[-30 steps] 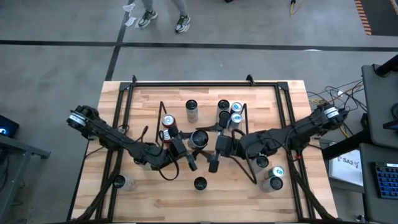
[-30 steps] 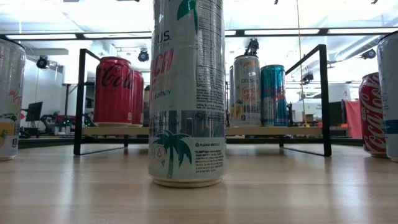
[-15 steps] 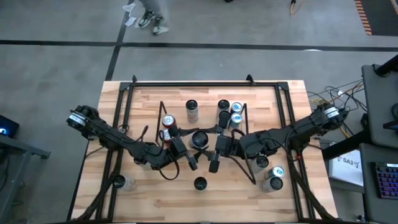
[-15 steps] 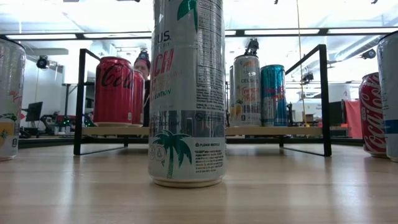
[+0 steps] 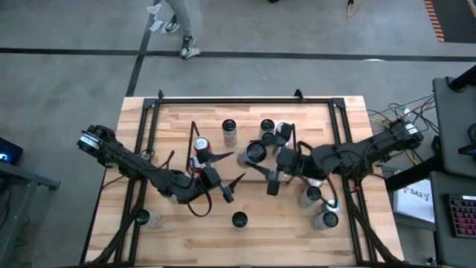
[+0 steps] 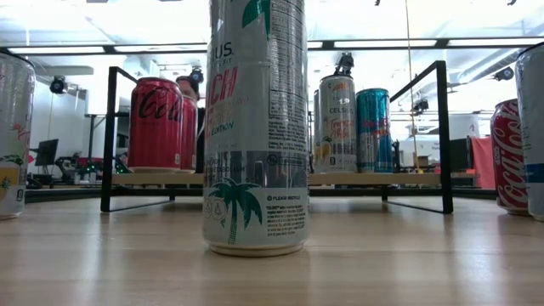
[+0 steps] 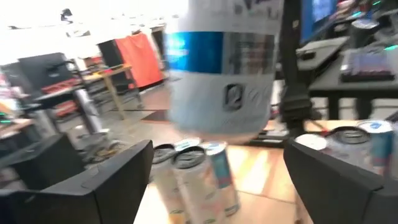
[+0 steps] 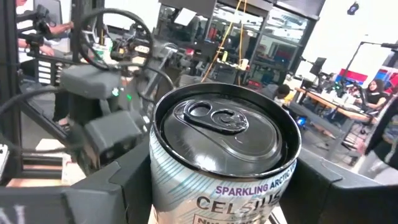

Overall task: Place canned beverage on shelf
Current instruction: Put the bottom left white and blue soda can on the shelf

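**Right arm carried a Celsius can over the shelf while the left arm stood clear**

Butcher-block table point(image 5: 171, 119) took up the lower middle of the high view, the wire shelf point(image 5: 291, 132) at its middle. Above the shelf's front edge the right gripper point(image 5: 262, 156) clamped a silver can point(image 5: 255, 152). The left gripper point(image 5: 229, 187), jaws spread and empty, hung just in front of the shelf, beside the red cola can point(image 5: 200, 144).

At table height, a palm-printed can point(image 6: 255, 127) stood before the shelf point(image 6: 442, 136), which bore red cola cans point(image 6: 155, 123) and a Celsius can point(image 6: 337, 123).

From the left wrist, the carried can point(image 7: 224, 68) floated between wide fingers point(image 7: 99, 186).

From the right wrist, the Celsius can point(image 8: 225, 155) sat gripped.

Lowered tilted, it could topple neighbouring cans.
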Controlling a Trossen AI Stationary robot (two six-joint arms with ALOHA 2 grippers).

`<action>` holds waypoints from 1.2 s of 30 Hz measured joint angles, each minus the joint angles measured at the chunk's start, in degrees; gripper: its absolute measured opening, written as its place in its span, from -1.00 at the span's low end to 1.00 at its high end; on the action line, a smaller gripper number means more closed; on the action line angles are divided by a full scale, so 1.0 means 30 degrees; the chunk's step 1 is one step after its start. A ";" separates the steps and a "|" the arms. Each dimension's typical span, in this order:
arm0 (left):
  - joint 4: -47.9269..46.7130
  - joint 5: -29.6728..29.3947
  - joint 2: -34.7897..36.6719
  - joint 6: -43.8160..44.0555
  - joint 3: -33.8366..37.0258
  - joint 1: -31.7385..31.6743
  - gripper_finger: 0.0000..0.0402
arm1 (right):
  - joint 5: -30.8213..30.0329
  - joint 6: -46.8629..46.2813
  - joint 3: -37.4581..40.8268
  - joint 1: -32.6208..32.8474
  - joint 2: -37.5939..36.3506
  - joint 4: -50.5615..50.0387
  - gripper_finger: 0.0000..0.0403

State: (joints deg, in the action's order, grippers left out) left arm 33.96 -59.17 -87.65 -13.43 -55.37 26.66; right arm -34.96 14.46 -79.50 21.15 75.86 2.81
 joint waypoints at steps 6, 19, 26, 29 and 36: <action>-0.2213 -0.2114 0.1407 -0.1367 0.0007 0.0666 0.65 | -0.0058 -0.0455 0.0022 -0.0242 -0.0679 -0.1465 0.21; -0.6296 -0.2111 0.5469 -0.1214 0.0830 0.0929 0.49 | -0.0016 -0.4427 0.3007 -0.1738 -0.0287 -0.1110 0.21; -0.6071 -0.2096 0.6979 -0.0454 0.2626 0.0928 0.40 | 0.0156 -0.6111 0.5515 -0.2848 0.0612 0.1968 0.21; -0.5688 -0.2086 0.7339 -0.0116 0.3257 0.0929 0.38 | 0.0299 -0.6505 0.5850 -0.3120 0.1417 0.2952 0.21; -0.5167 -0.2093 0.7743 -0.0442 0.3684 0.0929 0.36 | 0.0288 -0.6997 0.5469 -0.3194 0.3657 0.3124 0.21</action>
State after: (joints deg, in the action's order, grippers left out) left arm 18.46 -65.45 -64.42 -14.76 -44.32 29.45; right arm -34.10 -6.54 -63.10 11.57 86.83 12.18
